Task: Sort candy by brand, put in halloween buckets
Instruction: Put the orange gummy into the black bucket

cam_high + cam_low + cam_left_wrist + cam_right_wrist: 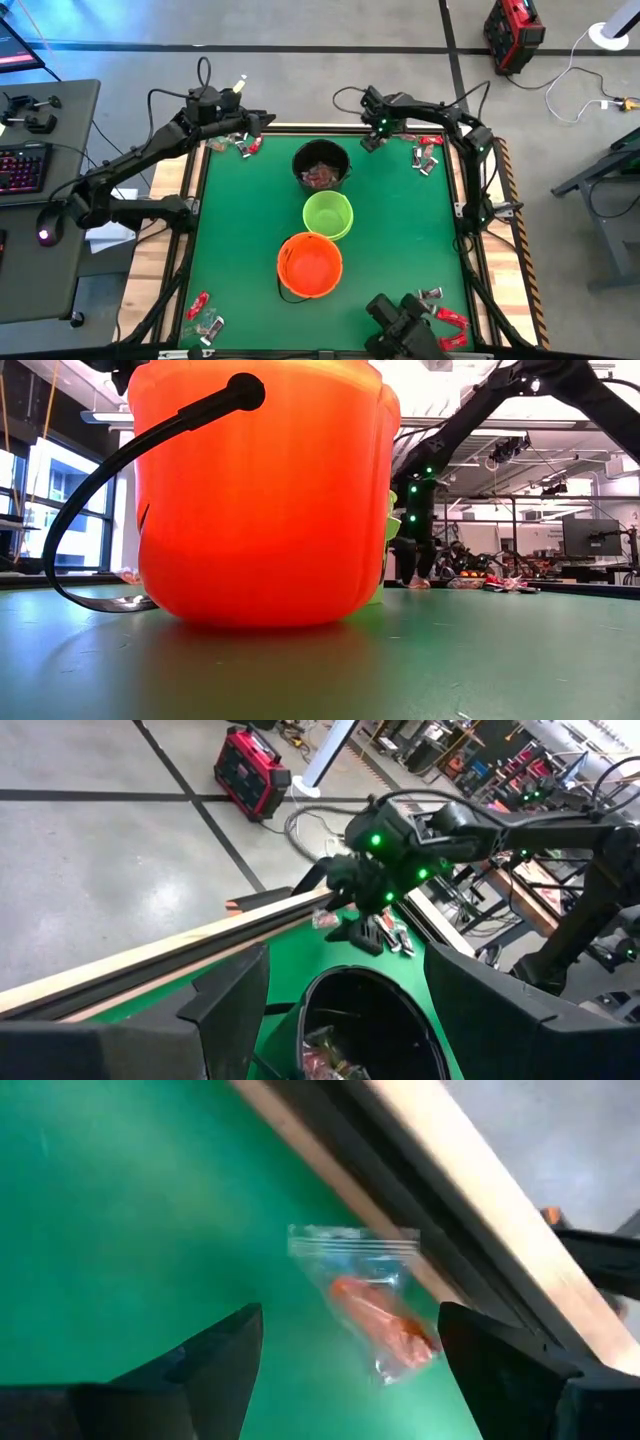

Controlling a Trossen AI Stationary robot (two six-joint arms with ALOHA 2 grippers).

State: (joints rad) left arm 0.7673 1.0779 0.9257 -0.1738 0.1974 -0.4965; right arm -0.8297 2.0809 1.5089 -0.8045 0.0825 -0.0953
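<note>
Three halloween buckets stand in a row down the middle of the green mat: black with candy inside, lime green and orange. Candy lies in small heaps at the far left, far right, near left and near right. My right gripper hangs open, pointing down, above a clear-wrapped candy with orange-red filling that lies flat by the far rail; it touches nothing. My left gripper is open, raised by the far-left heap, facing the black bucket.
A wooden rail with a dark inner strip borders the mat right behind the clear-wrapped candy. A dark device sits at the near edge. In the low view the orange bucket fills most of the picture.
</note>
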